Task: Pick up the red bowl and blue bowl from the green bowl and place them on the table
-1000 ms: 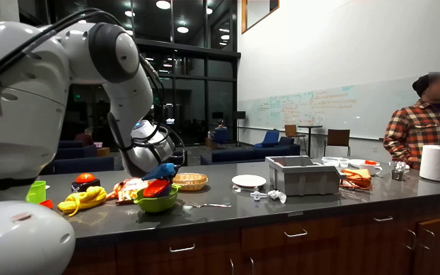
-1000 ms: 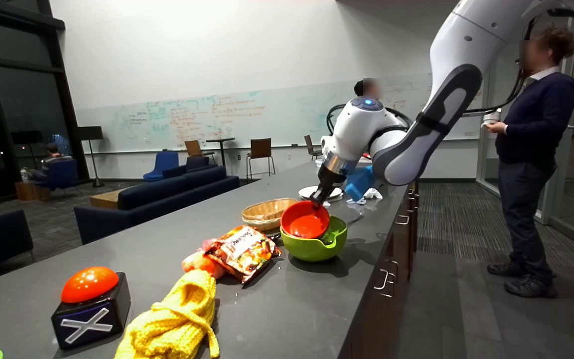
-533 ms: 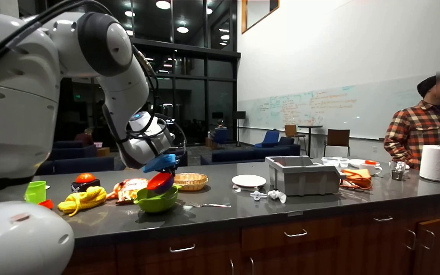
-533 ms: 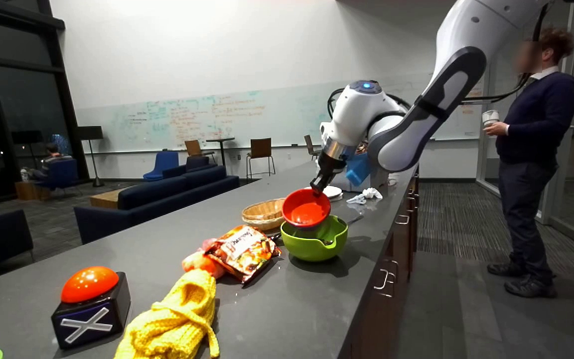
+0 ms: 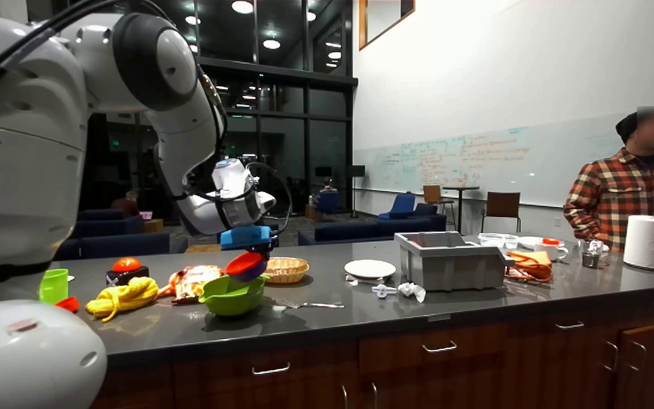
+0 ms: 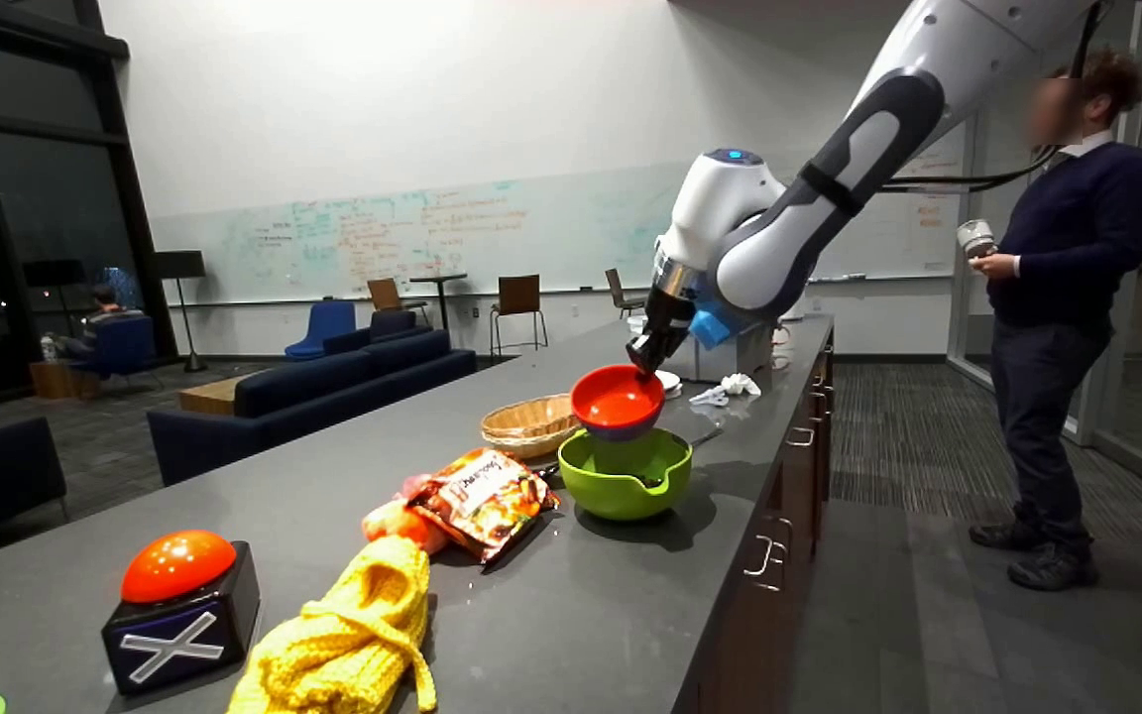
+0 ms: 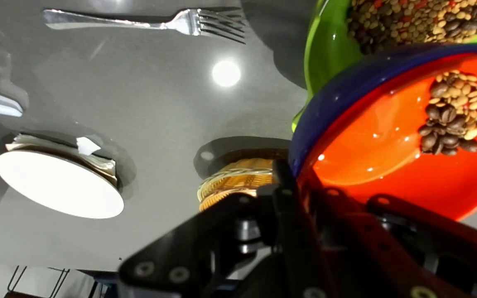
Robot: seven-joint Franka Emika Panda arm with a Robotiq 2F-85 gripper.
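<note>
The red bowl (image 6: 617, 399) sits nested inside the dark blue bowl (image 6: 628, 430), both tilted and held in the air just above the green bowl (image 6: 621, 496). My gripper (image 6: 646, 367) is shut on the rims of the two nested bowls; in the wrist view the fingers (image 7: 298, 178) pinch the blue rim (image 7: 338, 97) and the red rim together. The red bowl (image 7: 396, 165) holds a few beans and seeds. The green bowl (image 7: 329, 45), standing on the dark grey table (image 6: 571, 615), holds more beans and seeds. It also shows in an exterior view (image 5: 233, 301).
A wicker basket (image 6: 521, 424) stands just behind the green bowl. A snack bag (image 6: 487, 501), a yellow knitted item (image 6: 343, 635) and a red buzzer (image 6: 179, 595) lie on one side. A fork (image 5: 318, 305), a white plate (image 5: 369, 268) and a grey bin (image 5: 455, 270) are on the other.
The gripper has risen with the red and blue bowls, lifting them out of the green bowl, and has shifted slightly toward the basket and bin side. The green bowl has stayed put.
</note>
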